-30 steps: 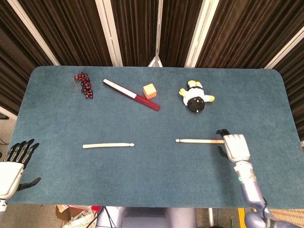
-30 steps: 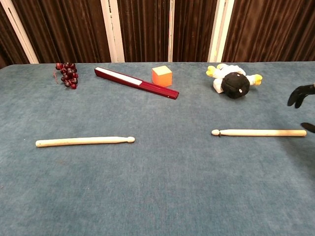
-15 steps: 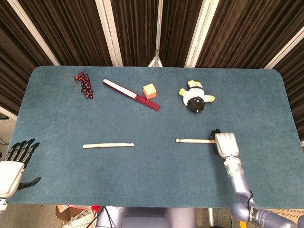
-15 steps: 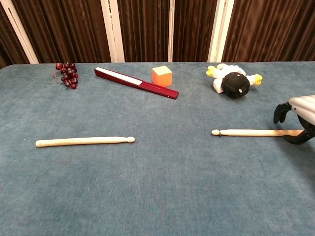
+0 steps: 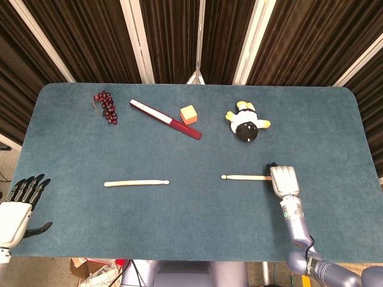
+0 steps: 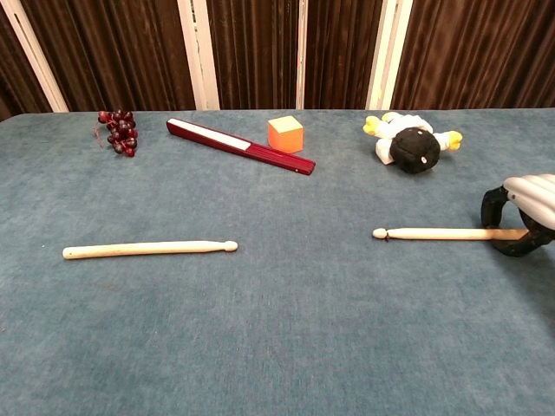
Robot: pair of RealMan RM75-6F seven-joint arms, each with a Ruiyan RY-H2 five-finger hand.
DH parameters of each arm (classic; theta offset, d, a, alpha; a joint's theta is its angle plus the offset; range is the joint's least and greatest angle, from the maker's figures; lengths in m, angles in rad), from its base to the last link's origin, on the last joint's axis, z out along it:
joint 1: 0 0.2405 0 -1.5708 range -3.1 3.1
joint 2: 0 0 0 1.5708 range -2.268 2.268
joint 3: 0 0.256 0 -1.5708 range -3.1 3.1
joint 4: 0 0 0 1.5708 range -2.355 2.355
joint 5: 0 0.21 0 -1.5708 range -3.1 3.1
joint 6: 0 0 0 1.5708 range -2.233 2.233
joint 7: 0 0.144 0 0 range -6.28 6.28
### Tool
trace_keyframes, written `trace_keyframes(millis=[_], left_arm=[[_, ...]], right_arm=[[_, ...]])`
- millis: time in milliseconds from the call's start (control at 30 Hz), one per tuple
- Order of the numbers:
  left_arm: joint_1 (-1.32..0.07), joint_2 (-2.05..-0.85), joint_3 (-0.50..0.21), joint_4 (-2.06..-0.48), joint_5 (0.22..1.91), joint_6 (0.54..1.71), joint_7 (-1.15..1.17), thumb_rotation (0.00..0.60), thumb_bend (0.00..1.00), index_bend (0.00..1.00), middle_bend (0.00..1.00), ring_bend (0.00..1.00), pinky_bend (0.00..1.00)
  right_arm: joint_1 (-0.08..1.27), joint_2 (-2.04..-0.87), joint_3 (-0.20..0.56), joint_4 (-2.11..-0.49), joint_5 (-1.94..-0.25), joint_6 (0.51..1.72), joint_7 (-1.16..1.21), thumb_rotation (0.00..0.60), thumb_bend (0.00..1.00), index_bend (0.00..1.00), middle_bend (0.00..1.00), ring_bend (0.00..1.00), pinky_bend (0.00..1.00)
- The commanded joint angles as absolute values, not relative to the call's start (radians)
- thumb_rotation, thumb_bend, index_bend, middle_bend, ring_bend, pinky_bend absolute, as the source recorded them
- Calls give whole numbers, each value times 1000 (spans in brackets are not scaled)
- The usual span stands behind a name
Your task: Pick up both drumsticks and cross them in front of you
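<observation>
Even, fairly bright light falls from above on the counter (image 5: 72, 149), leaving only faint, soft shadows and no glare. Both views look sharp; the curtains (image 6: 113, 52) behind stay dark, and the head view's edges perhaps bow slightly.

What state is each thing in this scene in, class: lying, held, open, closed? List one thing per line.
Right pale wooden drumstick: flat on the table, butt end inside the right hand's curled fingers.
Left pale wooden drumstick: lying flat, untouched.
Right hand: fingers curled around the drumstick's butt end.
Left hand: open, fingers apart, raised over the table's left edge.
Dark red folding fan: closed, lying flat.
Black and white plush toy: lying on the table.
</observation>
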State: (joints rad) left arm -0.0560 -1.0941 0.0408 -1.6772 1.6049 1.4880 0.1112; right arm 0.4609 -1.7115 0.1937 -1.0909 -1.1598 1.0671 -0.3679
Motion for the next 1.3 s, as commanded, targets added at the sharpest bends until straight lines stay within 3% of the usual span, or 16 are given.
trace_keyframes(millis=[33,233,400,567,700,767,833,933,1000,1133,1300], left_arm=[[-56,-1094,41,-1678,1603,1486,111,600,85,27,0,0,46],[-57,-1092,42,-1681,1601,1482,113,600,86,28,0,0,47],[-58,-1091,42,-1684,1597,1478,115,600,86,32,0,0,47],[-77,-1077,29,-1723,1577,1449,115,600,89,41,0,0,61],[-127,-1062,-14,-1773,1536,1394,162,600,136,78,7,40,179],[-164,-1060,-44,-1798,1495,1350,206,600,164,115,44,137,299],[-204,-1063,-77,-1818,1444,1301,265,600,218,164,142,350,504],[-271,-1090,-128,-1821,1360,1234,363,600,261,270,314,596,727],[-316,-1121,-163,-1818,1286,1192,424,600,274,325,389,695,820],[-401,-1199,-210,-1803,1131,1124,544,600,309,345,401,775,898],[-499,-1316,-229,-1759,961,1080,691,600,310,357,390,783,904]], right_arm=[[461,-1720,188,-1077,-1164,1069,-364,600,377,553,499,708,779],[460,-1733,177,-1048,-1193,1083,-328,600,402,725,631,741,779],[459,-1730,161,-1041,-1238,1099,-270,600,488,757,653,742,779],[458,-1717,154,-1049,-1262,1103,-231,600,508,759,654,741,779],[457,-1706,151,-1060,-1274,1104,-206,600,510,759,654,742,779],[457,-1701,152,-1066,-1277,1105,-196,600,510,759,654,742,779],[457,-1698,153,-1072,-1279,1106,-189,600,510,759,654,742,779],[456,-1694,156,-1080,-1280,1109,-181,600,511,759,654,741,779],[455,-1691,157,-1085,-1280,1111,-177,600,510,759,654,741,779],[455,-1686,161,-1094,-1276,1110,-179,600,511,759,654,742,779],[455,-1683,166,-1102,-1273,1113,-174,600,513,759,654,741,779]])
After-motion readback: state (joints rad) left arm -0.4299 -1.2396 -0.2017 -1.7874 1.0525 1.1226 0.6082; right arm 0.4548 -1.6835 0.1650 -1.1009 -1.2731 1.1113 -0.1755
